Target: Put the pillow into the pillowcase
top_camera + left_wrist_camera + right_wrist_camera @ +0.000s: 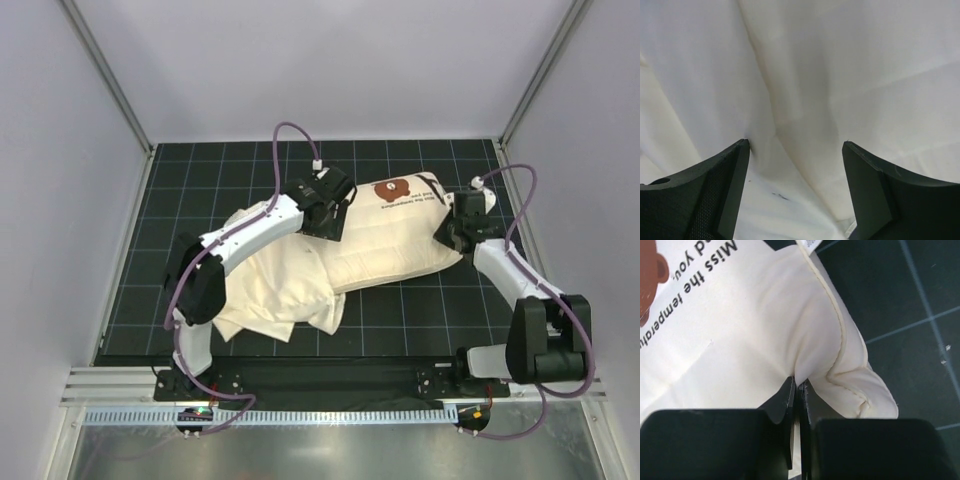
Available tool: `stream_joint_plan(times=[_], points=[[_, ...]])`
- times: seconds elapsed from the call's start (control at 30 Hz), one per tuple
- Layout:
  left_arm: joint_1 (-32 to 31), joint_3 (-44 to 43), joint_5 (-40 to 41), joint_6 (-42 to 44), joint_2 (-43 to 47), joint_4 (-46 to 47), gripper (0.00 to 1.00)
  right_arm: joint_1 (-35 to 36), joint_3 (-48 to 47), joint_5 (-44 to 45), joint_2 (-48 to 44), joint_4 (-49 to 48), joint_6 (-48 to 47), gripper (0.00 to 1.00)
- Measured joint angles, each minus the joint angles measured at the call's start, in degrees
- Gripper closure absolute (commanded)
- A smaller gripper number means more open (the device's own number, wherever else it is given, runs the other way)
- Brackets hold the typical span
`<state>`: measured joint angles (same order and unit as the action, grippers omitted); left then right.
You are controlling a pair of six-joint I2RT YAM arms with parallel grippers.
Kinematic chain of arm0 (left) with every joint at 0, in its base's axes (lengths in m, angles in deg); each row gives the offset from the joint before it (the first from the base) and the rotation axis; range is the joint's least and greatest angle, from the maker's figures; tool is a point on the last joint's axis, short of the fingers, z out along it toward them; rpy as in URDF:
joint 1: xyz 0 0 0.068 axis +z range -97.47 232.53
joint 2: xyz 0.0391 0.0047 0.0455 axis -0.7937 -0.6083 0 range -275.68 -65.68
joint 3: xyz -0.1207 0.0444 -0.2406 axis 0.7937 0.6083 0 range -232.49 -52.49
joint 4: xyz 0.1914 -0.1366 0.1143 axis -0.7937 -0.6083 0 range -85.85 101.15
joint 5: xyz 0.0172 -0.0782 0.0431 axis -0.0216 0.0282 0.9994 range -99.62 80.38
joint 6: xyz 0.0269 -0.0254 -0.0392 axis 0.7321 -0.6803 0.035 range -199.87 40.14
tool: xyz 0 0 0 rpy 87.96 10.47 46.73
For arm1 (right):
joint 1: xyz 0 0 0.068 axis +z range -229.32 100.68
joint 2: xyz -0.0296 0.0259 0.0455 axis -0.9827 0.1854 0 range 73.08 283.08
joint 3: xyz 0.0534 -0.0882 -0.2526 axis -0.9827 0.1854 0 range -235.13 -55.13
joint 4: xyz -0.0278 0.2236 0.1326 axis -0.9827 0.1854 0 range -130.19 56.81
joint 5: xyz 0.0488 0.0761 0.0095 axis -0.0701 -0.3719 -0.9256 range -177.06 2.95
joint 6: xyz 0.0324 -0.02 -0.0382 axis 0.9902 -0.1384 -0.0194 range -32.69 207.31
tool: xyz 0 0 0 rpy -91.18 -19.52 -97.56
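Your pillow [395,240] lies on the table [420,310] with its long axis running near-left to far-right. The end with the bear print [400,190] points far-right. The pillowcase [270,290] is heaped limp against its near-left end, and you cannot tell whether any of the pillow is inside. Your right tool [796,390] is pressed together, pinching the pillow's seamed corner [855,390]. Your left tool [795,147] is spread over cream folds where the two meet. The left arm [250,232] lies over the pillowcase's far edge.

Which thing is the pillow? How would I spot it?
Look at the black grid mat. The pillow is the puffy cream shape across its middle, its corner pinched by the right claw. Unlike the flat, crumpled pillowcase beside it, it has a brown picture and black writing.
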<state>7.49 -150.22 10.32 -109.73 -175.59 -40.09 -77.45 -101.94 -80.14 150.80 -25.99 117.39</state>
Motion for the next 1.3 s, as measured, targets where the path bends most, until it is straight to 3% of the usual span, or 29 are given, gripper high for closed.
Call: stream_joint_plan(times=[0.17,0.33,0.5,0.57,0.67,0.7,0.73,0.87,0.97,1.3], points=[[0.8,0.1,1.3,-0.6,-3.5,-0.3,0.37,8.5,5.8,0.6,-7.8,1.1,1.4,0.95],[2.1,1.9,5.8,-1.9,-3.9,-1.7,0.26,12.3,9.1,0.6,-13.7,3.1,3.2,0.95],[2.3,5.0,10.5,-3.2,-1.4,-2.5,0.24,12.8,10.4,0.3,-15.8,3.4,3.9,0.95],[2.4,5.5,12.1,-3.2,0.0,-3.5,0.29,13.2,11.2,0.3,-16.6,3.4,4.1,0.95],[2.6,5.6,13.5,-3.1,0.9,-4.2,0.46,13.9,12.0,0.4,-17.6,3.4,4.3,0.95],[2.7,5.6,13.7,-3.1,0.9,-4.4,0.57,14.1,12.1,0.4,-17.8,3.5,4.3,0.95],[2.8,5.6,13.9,-3.2,0.9,-4.6,0.59,14.2,12.1,0.5,-17.9,3.5,4.3,0.95],[3.3,5.6,14.7,-3.2,0.2,-6.2,0.52,14.2,12.1,0.4,-18.1,3.6,4.3,0.95],[3.8,5.7,13.8,-3.0,-1.4,-6.4,0.29,14.3,12.1,0.4,-18.1,3.7,4.3,0.95],[3.7,6.3,9.6,-3.1,-1.0,-4.7,0.24,14.4,12.1,0.5,-18.1,3.7,4.3,0.95]])
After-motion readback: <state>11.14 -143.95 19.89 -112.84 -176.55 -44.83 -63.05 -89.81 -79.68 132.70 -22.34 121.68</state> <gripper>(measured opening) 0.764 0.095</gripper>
